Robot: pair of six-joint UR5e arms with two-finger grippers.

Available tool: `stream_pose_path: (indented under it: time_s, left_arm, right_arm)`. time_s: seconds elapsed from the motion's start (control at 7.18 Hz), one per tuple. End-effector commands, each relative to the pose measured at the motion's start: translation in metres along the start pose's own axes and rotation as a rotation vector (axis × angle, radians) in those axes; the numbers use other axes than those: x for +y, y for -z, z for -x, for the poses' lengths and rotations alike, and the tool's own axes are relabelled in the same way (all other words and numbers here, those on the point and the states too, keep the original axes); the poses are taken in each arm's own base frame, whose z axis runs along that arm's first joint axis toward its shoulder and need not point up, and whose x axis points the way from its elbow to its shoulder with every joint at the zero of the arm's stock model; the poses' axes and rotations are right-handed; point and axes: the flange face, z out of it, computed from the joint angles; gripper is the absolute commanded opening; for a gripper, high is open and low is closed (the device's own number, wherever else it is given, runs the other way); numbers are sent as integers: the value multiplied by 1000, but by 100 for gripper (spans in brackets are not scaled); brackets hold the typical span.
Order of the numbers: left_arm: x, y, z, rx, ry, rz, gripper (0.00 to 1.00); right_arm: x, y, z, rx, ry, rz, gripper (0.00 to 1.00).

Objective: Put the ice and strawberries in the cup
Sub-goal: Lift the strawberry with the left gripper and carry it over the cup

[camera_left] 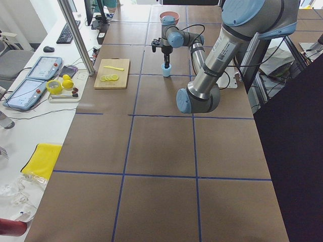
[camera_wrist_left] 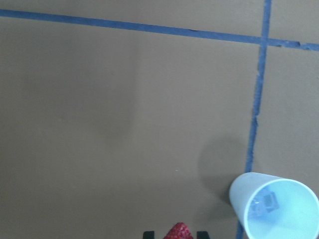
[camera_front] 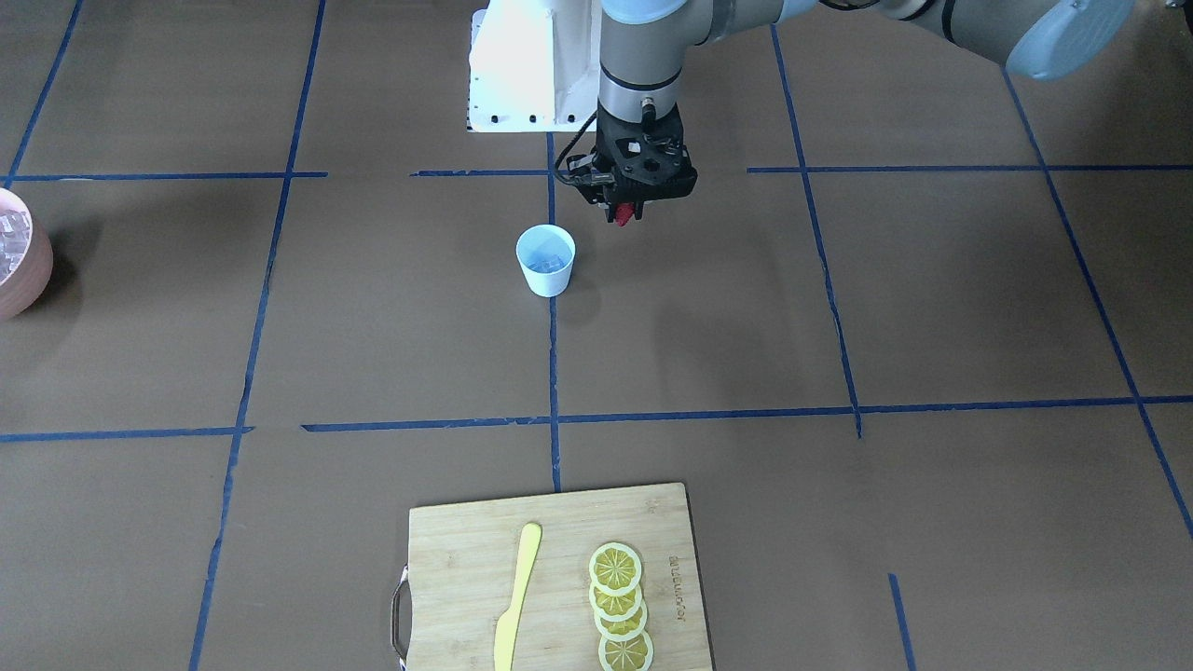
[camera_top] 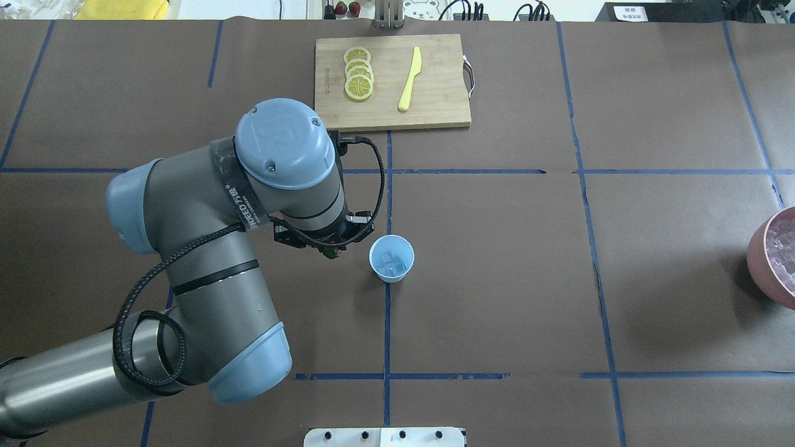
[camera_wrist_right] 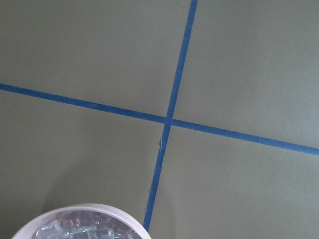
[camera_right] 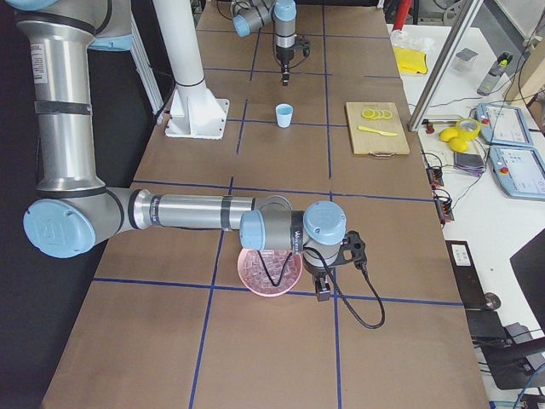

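A brown paper-covered table [camera_top: 497, 248] marked into squares with blue tape fills the overhead view, seen from behind the robot. At the left, the big left arm bends over the table, and the left gripper [camera_top: 329, 251] points down, its fingers closed narrowly on the strawberry [camera_front: 622, 218], whose red tip shows below them. Just right of it, close but not touching, stands the cup [camera_top: 391, 258], upright on a tape line, with a few pieces of ice [camera_top: 391, 265] already at its bottom. We judge that the berry hangs above the table beside the cup, not yet over its mouth. Let go here, it would land on the paper and roll. A low sideways move could knock the light cup over and spill the ice. Far beyond the cup lies a cutting board [camera_top: 435, 99] with lemon slices [camera_top: 358, 81] and a yellow knife [camera_top: 410, 79]. At the far right edge sits a pinkish bowl [camera_top: 759, 261] of more ice cubes. The right gripper [camera_right: 324, 292] hangs beside that bowl, and we cannot tell how far open it is.
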Motion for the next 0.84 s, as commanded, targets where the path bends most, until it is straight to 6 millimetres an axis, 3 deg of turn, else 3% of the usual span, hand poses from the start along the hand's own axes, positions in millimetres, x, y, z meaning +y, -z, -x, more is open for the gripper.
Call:
stream_pose_path:
  time_s: [0.0, 0.14, 0.42, 0.7]
  left_arm:
    - [7, -4, -33, 2, -18, 8, 0]
    - [7, -19, -55, -6, -6, 2, 0]
    - [10, -41, -78, -3, -18, -13, 0]
    - [9, -44, -80, -1, -19, -14, 0]
  right_arm:
    - [3, -2, -1, 3, -13, -12, 100]
    - [3, 0, 0, 3, -10, -15, 100]
    - [3, 0, 0, 3, -9, -16, 100]
    - [3, 0, 0, 3, -9, -16, 100]
